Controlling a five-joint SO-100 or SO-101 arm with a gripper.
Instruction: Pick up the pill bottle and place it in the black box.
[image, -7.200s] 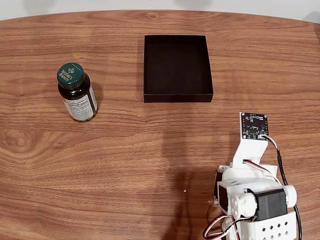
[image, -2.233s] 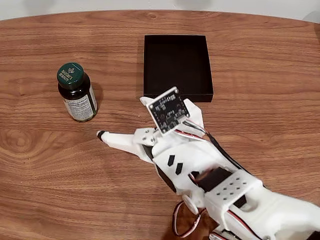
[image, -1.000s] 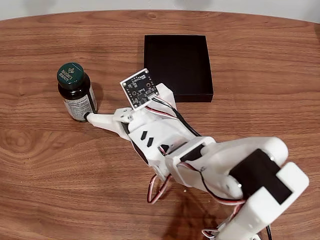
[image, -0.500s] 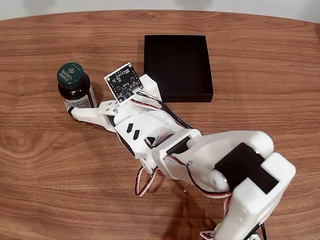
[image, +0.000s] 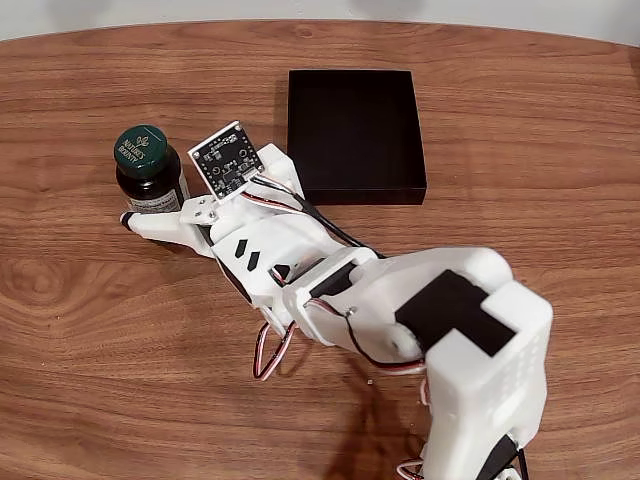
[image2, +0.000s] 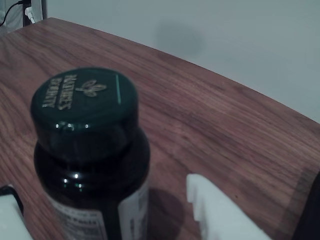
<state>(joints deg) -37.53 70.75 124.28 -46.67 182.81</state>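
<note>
We see the pill bottle (image: 150, 178) upright on the surface, left of the black box (image: 355, 135), standing between the spread fingers of the tool (image2: 107, 220), apparently not yet gripped.

The arm (image: 400, 320) is showing a white printed plastic shell throughout, chunky and rounded at its joints, with black servo blocks sitting flush in the casing. One large square black panel is facing up on the upper segment, and a row of small round holes is dotting the white housing beside it. Short black slots (three of them) are marking the wrist section. A small square black circuit board (image: 227, 160) is riding on a white bracket, with red, white and black wires looping away from it. The gripper (image: 150, 217) is wearing long white fingers, one tipped in black (image: 128, 219).
</note>
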